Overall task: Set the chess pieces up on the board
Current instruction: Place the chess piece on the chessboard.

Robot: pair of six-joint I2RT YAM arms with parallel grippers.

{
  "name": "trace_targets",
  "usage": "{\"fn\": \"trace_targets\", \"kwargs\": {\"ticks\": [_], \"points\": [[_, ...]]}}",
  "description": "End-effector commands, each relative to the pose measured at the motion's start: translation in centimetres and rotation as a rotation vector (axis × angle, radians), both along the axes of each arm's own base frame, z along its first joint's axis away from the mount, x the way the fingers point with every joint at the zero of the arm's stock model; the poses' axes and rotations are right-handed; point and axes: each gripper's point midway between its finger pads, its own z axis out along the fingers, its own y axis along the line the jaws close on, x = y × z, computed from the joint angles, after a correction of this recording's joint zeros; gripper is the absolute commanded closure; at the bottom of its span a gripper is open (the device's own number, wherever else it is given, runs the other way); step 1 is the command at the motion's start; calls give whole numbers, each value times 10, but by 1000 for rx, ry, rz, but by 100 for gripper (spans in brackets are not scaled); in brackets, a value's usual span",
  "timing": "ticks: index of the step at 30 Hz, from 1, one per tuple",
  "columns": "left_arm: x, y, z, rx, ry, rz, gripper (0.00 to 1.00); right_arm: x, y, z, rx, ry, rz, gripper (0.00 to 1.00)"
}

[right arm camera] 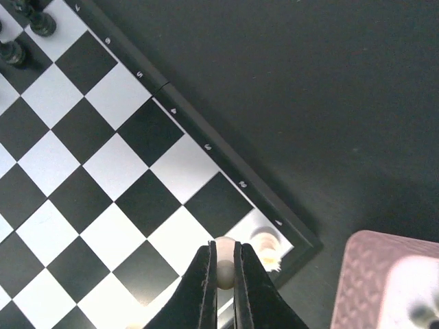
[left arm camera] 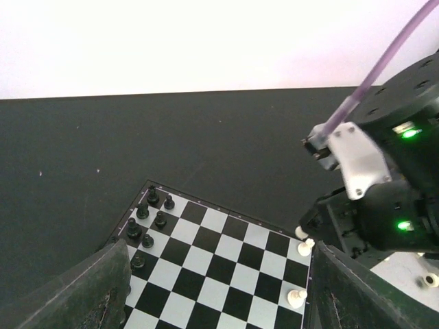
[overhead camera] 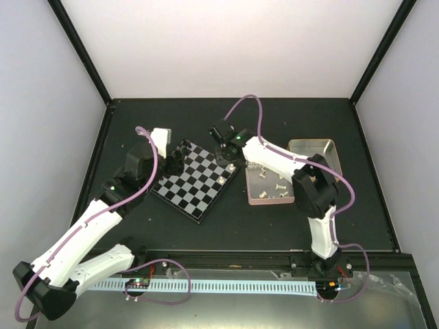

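Few chess pieces (right arm camera: pixel 266 244) down on the board (overhead camera: pixel 195 179) so far. Counted only a couple, at the corner nearest the pink tin (overhead camera: pixel 269 199). Noted a cluster of black figures (left arm camera: pixel 147 218) at the opposite end. Spotted more cream ones lying loose in that tin, on the tabletop (overhead camera: pixel 137 116) just beside the board and next to a gold tin (overhead camera: pixel 314 152).

Found right end effector (right arm camera: pixel 223 273) clamped on the held piece (right arm camera: pixel 224 248), with both fingers (right arm camera: pixel 204 288) pinched round its head. Hung low over the edge-row square next to the filled corner square. Could not tell whether the base touched the square. Found left end effector (left arm camera: pixel 219 274) spread wide and gripping nothing, over the board near the black figures.

Judged step: setting this piece down, release pending.

Risks flagged:
- Letting go too high would likely topple the piece or roll it over the black rim.
- Spreading the fingers so close to the corner piece could clip it and knock it over.
- Releasing such a tiny, light figure could leave it stuck to one pad, tilted or dragged off.
- Landing off-centre could leave it straddling two squares.
- Drifting the left arm downward could scatter the black cluster.
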Motion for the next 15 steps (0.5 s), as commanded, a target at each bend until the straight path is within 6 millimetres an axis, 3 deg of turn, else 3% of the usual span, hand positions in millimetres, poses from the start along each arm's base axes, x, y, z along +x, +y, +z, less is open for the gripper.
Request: {"fn": "trace_targets", "kwargs": {"ticks": [1,15], "points": [[1,7,10,-17,-36,29,26,1,13,-7,-46,17,47,98],[4,7,6,-15,-25,31,25,11,23,-44,-127,63,70,97]]}}
